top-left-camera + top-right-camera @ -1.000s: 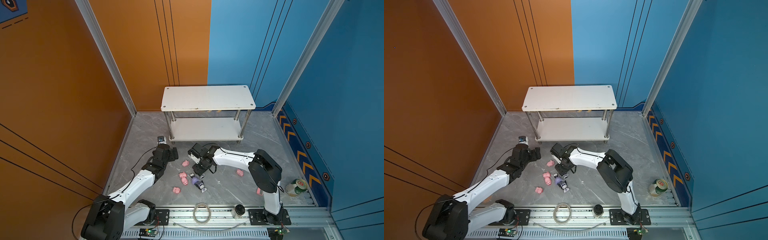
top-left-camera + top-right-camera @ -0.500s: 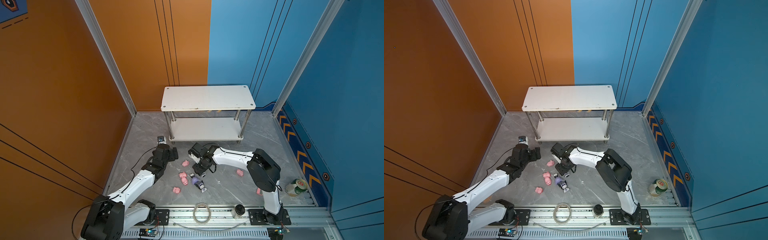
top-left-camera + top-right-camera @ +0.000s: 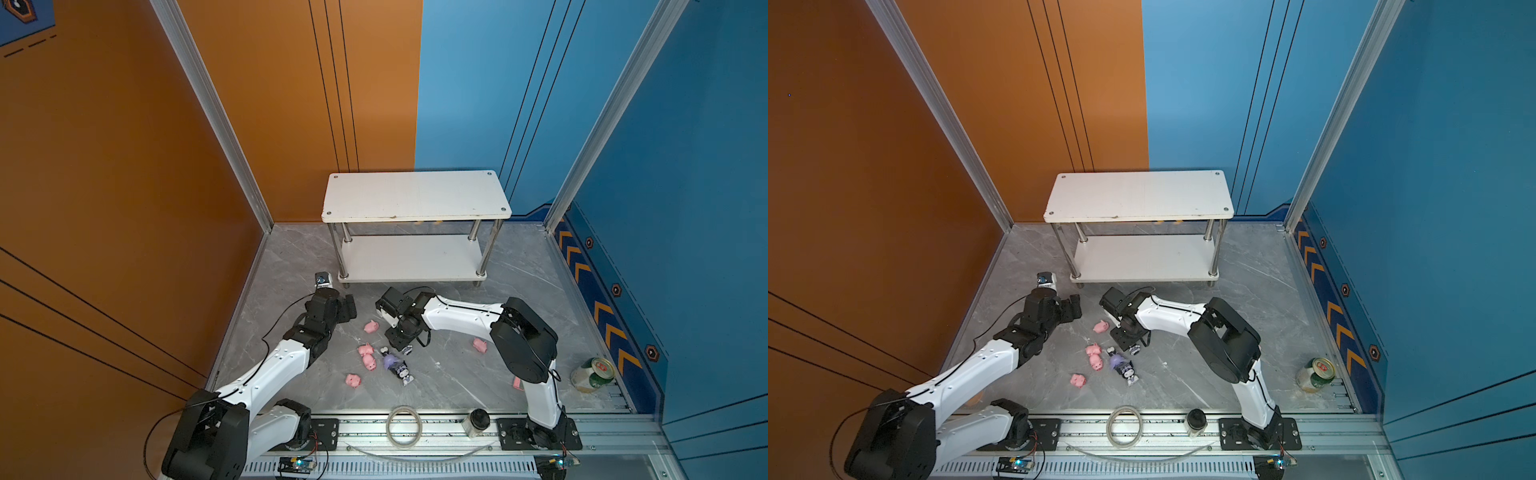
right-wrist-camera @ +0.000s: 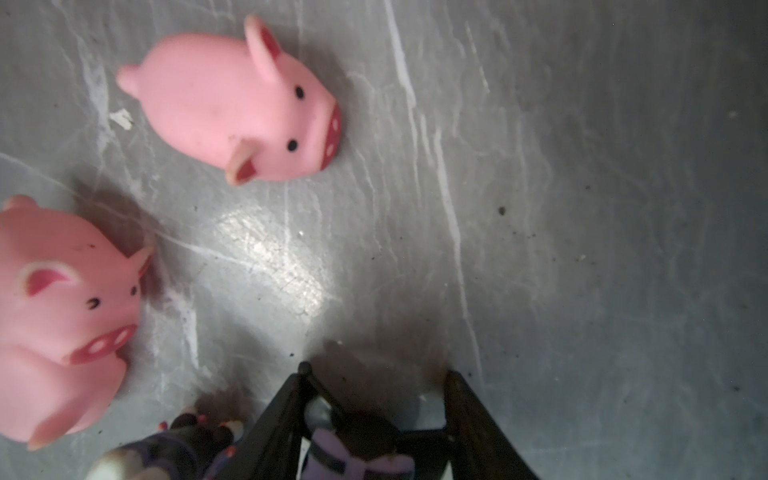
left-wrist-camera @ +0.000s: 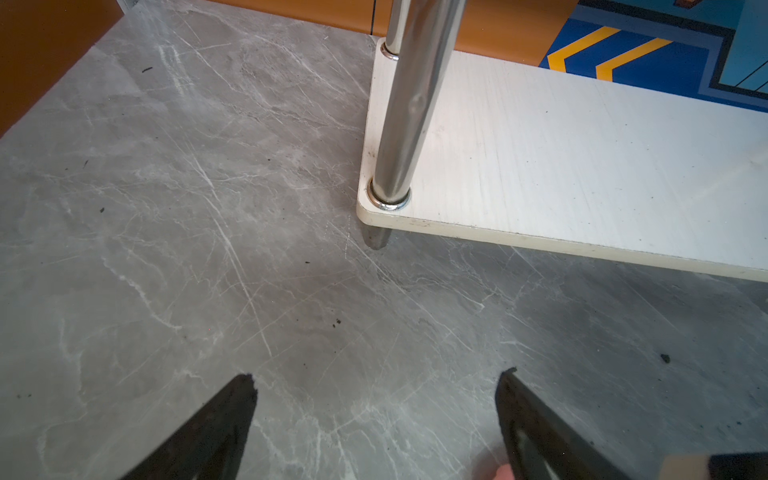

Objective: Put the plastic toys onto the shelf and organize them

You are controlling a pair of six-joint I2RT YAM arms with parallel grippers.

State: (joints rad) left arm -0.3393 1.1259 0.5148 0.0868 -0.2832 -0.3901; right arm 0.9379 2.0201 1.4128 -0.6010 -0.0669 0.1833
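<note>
Scarcely moved since earlier, right pincer point(image 4: 374, 370) is half-closed round a cartoon figure point(image 4: 357, 457), grip unclear; left pincer point(image 5: 376, 374) is spread wide, empty. Firm closure, then carriage to shelf point(image 3: 415, 195) at 12 o'clock, seems required.

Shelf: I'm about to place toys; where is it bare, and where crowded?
Both boards are bare: the top board and the lower board between the chrome legs. Crowded: the floor by the right gripper, where pigs and cartoon figures cluster.

Pink pigs point(image 4: 224, 108) (red snouts point(image 4: 332, 137)), white shelf point(image 3: 415, 195), grey-veined floor point(image 3: 291, 266).

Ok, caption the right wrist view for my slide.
Right gripper straddles a purple plastic cartoon figure; three pink plastic pigs nearby on grey marble floor.
</note>
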